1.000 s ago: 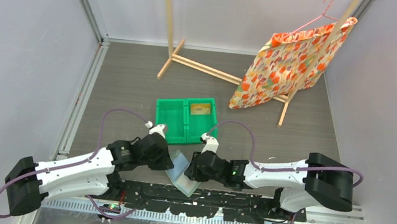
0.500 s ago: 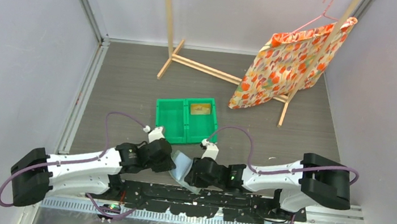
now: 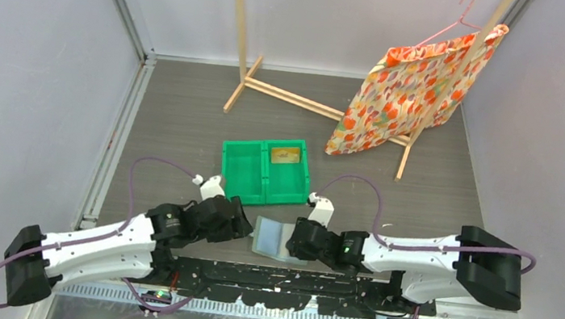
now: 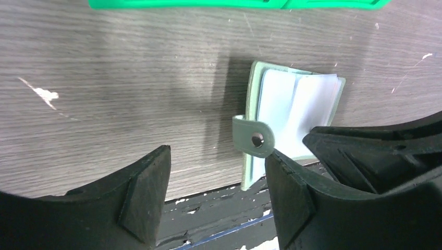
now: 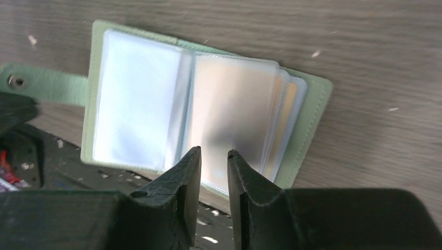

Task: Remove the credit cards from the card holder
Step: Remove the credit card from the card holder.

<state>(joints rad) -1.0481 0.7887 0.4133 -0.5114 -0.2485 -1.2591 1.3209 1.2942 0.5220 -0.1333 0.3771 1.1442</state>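
Note:
The card holder [image 3: 271,235] lies open and flat near the table's front edge, between my two grippers. It is grey-green outside, with pale clear sleeves [image 5: 138,99] inside. Tan credit cards [image 5: 285,119] show in the sleeves of its right half. My left gripper [image 4: 216,198] is open and holds nothing. Its right finger [image 4: 284,182] is just beside the snap strap [image 4: 254,138]. My right gripper [image 5: 213,156] hovers over the holder's near edge with its jaws a narrow gap apart and nothing visible between them. Another tan card [image 3: 285,156] lies in the green bin's right compartment.
The green two-compartment bin [image 3: 243,173] stands just behind the holder, and its edge [image 4: 234,4] shows in the left wrist view. A wooden rack [image 3: 287,95] with a floral bag [image 3: 410,90] stands at the back. The black mounting rail [image 3: 281,277] runs along the front edge.
The holder was held up and tilted between the grippers; it now lies flat and open on the table. My left gripper has opened and let go. My right arm has shifted slightly right.

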